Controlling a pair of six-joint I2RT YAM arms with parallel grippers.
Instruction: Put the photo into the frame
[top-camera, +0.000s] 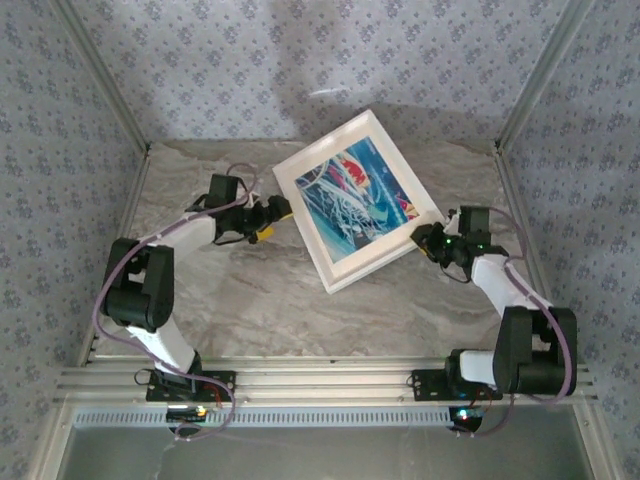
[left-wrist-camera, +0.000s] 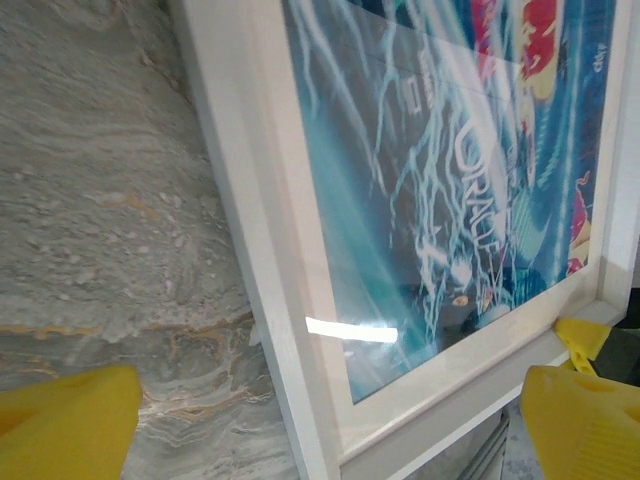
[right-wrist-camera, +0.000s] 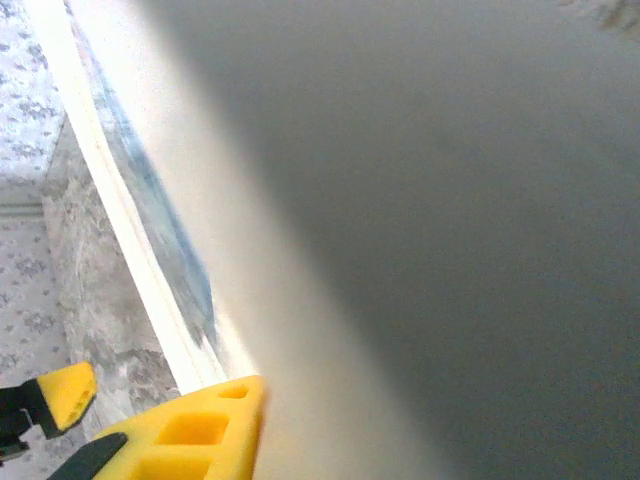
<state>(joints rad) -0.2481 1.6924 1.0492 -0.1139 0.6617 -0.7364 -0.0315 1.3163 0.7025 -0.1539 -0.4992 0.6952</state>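
So the photo (top-camera: 355, 200) was sitting inside the frame (top-camera: 310, 228) already, with the blue-teal swirls and red marks facing up behind a glossy front that caught a streak of glare. The frame was turned cornerwise on the marble table (top-camera: 250, 310), toward the back. From my left wrist cam its near corner looked raised off the surface rather than lying flat, but I wouldn't swear to it. My left gripper (top-camera: 275, 222) was at the frame's left edge with the jaws spread wide, holding nothing. Its yellow fingers (left-wrist-camera: 70, 425) sat at the two bottom corners of that wrist view, one over bare marble and the other just beside the frame's lower moulding; I couldn't tell whether that one touched. My right gripper (top-camera: 428, 238) was over at the frame's right corner, clamped on the edge there. In the right wrist view one yellow pad (right-wrist-camera: 195, 435) lay flat against the white moulding. A big blurry grey slab of frame covered the other side, so the second pad was hidden. Flowery wallpaper panels (top-camera: 300, 60) stood round the table.
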